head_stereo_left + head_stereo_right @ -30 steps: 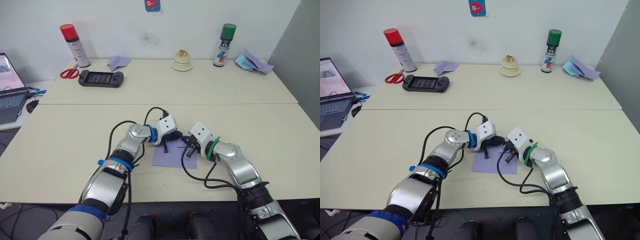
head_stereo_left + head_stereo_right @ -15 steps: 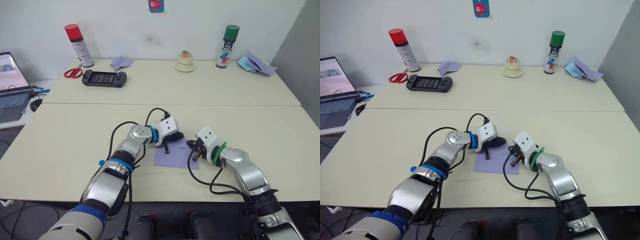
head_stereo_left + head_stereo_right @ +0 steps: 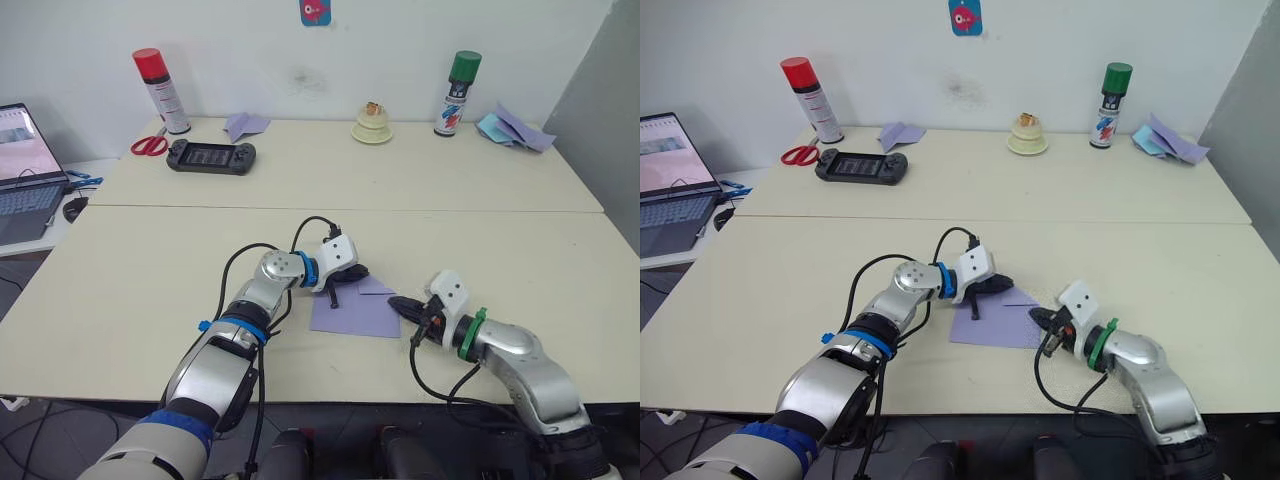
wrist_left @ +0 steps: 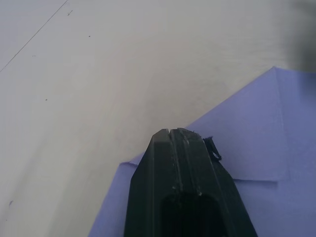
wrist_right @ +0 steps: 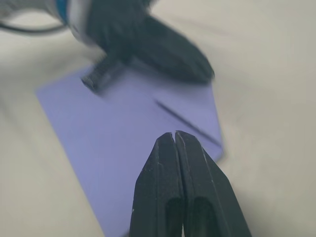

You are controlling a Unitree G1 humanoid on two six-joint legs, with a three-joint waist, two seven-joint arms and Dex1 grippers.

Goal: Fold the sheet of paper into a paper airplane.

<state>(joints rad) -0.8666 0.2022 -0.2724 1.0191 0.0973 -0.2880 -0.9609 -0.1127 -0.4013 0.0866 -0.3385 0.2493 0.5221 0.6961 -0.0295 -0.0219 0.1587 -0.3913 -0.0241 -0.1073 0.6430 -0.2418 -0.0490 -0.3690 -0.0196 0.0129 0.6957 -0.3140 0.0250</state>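
Observation:
The lavender sheet of paper (image 3: 352, 312) lies flat near the front of the table, its far right corner folded in as a triangular flap (image 3: 374, 288). My left gripper (image 3: 351, 272) is shut, its tip resting on the sheet's far edge; in the left wrist view the closed fingertips (image 4: 170, 134) lie over the paper (image 4: 252, 133). Just off the sheet's right edge, my right gripper (image 3: 396, 303) is shut and points at it. The right wrist view has its closed tips (image 5: 175, 135) above the sheet (image 5: 123, 128), with the left gripper (image 5: 163, 49) beyond.
Along the far table stand a red spray can (image 3: 153, 88), scissors (image 3: 148, 146), a black game console (image 3: 211, 157), a small lavender dart (image 3: 243, 124), a cream-coloured object (image 3: 371, 125), a green spray can (image 3: 455, 80) and a paper pile (image 3: 512, 128). A laptop (image 3: 22, 180) is at left.
My right gripper has drawn back to the right, off the sheet. The sheet's far right corner now shows as a folded flap. My left gripper stays on the paper.

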